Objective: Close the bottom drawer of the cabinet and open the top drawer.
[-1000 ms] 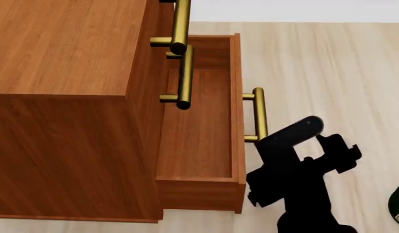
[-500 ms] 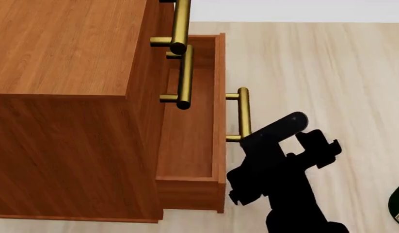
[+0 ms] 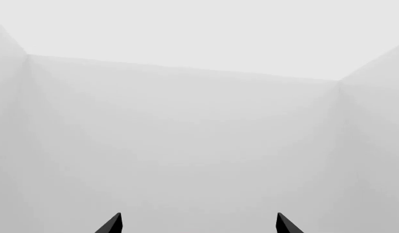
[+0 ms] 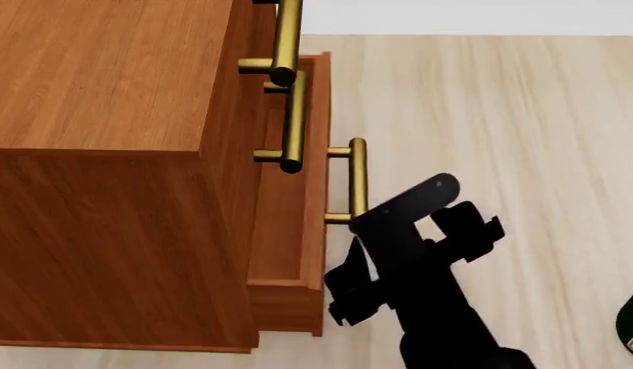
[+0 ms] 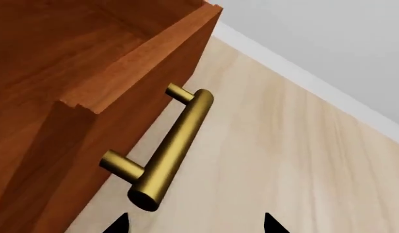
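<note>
A: Where did your bottom drawer (image 4: 295, 231) sit at that moment?

B: Low on the cabinet (image 4: 111, 154), partly pulled out toward the robot's right, its front panel standing off the cabinet face with a strip of the inside showing. Its brass handle (image 4: 355, 181) ran along the drawer front, a long bar on two posts, pointing away from the robot in the head view.

A: And your right gripper (image 4: 419, 219)?

B: Just on the outer side of that handle, at its near end, touching or almost touching it; I could not tell which. The drawer lay to the gripper's left, so a push toward the cabinet, across the bar's long axis, looked like the way to finish closing it. Your right arm was the only one near.

A: Jaws?

B: Spread in the right wrist view: two dark fingertips (image 5: 118, 224) stood apart with nothing between them. The left gripper (image 3: 198, 224) was likewise spread and empty, facing only a blank pale wall.

A: What did the views add to each other?

B: The right wrist view showed the handle (image 5: 170, 150) close, bar and posts clear. Only the head view showed the top drawer (image 4: 263, 23) shut above, its handle (image 4: 288, 38) waiting.
</note>
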{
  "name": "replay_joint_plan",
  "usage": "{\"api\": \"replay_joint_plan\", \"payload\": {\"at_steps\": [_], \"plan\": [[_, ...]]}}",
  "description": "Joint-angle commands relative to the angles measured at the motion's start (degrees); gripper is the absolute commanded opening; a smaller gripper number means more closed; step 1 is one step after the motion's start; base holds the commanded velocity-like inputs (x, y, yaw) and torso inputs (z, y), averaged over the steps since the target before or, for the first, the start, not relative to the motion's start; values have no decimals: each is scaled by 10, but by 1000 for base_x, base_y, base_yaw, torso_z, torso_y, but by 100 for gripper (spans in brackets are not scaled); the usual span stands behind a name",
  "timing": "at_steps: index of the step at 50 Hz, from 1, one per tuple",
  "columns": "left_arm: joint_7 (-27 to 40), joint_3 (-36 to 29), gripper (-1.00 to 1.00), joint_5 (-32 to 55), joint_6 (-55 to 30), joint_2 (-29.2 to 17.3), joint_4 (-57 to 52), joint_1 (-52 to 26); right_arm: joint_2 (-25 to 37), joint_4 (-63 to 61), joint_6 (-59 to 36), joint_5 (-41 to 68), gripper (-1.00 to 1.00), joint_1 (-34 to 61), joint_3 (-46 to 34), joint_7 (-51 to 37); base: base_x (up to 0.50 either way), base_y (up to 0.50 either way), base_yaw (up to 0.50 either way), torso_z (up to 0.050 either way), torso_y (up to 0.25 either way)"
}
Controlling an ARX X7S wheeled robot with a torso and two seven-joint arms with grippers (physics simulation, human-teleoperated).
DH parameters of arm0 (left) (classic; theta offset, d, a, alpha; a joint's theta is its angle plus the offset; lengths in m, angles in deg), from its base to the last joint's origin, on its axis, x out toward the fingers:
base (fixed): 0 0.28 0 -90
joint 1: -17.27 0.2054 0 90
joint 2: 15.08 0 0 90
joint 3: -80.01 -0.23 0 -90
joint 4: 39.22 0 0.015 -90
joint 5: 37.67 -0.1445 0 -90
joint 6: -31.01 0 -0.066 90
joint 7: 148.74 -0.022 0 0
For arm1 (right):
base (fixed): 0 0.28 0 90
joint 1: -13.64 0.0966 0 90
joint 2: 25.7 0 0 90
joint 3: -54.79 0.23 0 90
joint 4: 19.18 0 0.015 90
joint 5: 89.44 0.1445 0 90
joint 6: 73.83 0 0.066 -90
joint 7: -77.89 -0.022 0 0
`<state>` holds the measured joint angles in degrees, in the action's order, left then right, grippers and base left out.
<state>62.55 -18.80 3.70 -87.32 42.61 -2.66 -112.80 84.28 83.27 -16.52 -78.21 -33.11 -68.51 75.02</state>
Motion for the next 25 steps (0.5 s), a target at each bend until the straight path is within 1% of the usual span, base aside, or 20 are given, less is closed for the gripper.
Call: {"api": "replay_joint_plan", "payload": {"at_steps": [1,16,25], "plan": [[3,-1,100,2,1,-3,-1,-2,-16,4,16,18,100,5,-6,18,0,0,0,0,0],[8,3,100,9,1,-10,-5,-3,-54,65,57,24,100,24,-15,39,0,0,1,0,0],[12,8,100,16,2,-16,-7,-2,-86,128,99,32,100,41,-18,60,0,0,0,0,0]]}}
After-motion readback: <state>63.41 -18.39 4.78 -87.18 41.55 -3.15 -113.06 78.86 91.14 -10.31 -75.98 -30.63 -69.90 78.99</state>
